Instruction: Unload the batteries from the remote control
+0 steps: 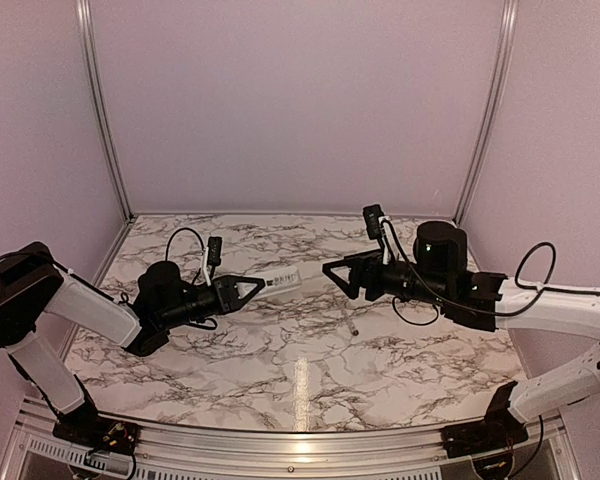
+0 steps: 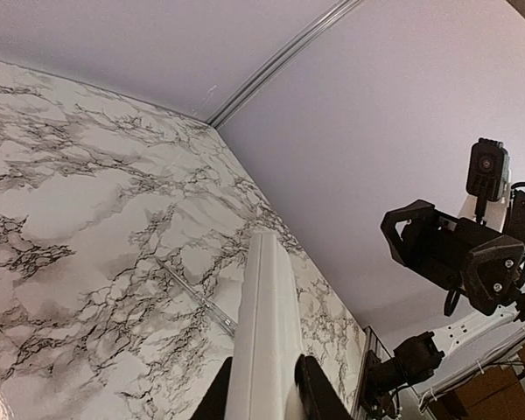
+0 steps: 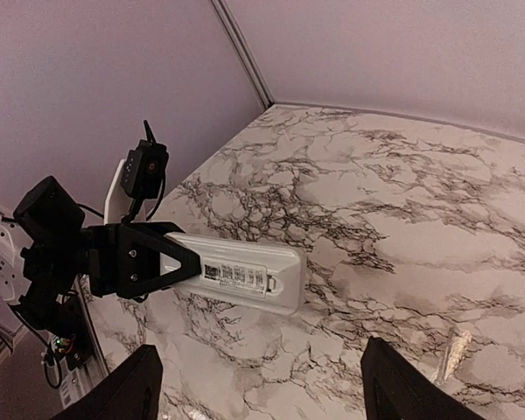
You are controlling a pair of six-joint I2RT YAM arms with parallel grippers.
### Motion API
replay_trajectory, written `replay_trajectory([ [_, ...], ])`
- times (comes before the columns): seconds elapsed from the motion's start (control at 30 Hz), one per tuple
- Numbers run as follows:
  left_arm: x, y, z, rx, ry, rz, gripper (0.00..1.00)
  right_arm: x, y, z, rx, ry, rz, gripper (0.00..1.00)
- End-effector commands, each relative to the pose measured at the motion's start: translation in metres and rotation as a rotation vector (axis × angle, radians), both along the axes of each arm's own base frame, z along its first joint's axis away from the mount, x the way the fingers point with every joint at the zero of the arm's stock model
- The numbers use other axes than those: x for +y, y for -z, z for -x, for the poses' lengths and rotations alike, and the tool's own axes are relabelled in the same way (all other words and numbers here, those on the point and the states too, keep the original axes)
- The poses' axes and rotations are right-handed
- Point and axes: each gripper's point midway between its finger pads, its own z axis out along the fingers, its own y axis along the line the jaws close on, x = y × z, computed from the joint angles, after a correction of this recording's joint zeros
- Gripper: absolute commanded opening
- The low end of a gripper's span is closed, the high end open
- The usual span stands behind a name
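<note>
The slim white remote control (image 1: 286, 280) is held off the table by one end in my left gripper (image 1: 257, 288), which is shut on it. In the right wrist view the remote (image 3: 245, 272) shows its back face, with a label and a closed cover latch. In the left wrist view it (image 2: 267, 324) juts up between the two fingers. My right gripper (image 1: 335, 282) is open and empty, facing the remote's free end with a small gap; its fingers (image 3: 131, 389) stand wide apart. The batteries are hidden.
A thin grey pen-like rod (image 1: 352, 325) lies on the marble table just right of centre, below the right gripper; it also shows in the left wrist view (image 2: 192, 293). Lilac walls with metal corner posts (image 1: 102, 110) enclose the back and sides.
</note>
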Motion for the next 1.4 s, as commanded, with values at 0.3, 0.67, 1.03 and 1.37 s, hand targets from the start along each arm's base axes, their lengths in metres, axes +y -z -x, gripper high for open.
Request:
replay_trajectory([
  [0.3,0.007,-0.008,0.007,0.033,-0.001,0.05,0.0,0.063,-0.007,0.018,-0.013,-0.13,0.059,0.77],
  [0.67,0.025,-0.01,0.006,0.03,-0.083,0.076,0.0,0.075,-0.001,0.016,-0.008,-0.16,0.04,0.77],
  [1.03,0.021,-0.002,0.007,0.062,-0.058,0.11,0.0,0.074,0.011,0.006,0.031,-0.092,0.022,0.77],
  [1.37,0.012,0.001,0.006,0.091,-0.025,0.125,0.0,0.093,0.021,0.004,0.102,-0.13,0.031,0.76],
])
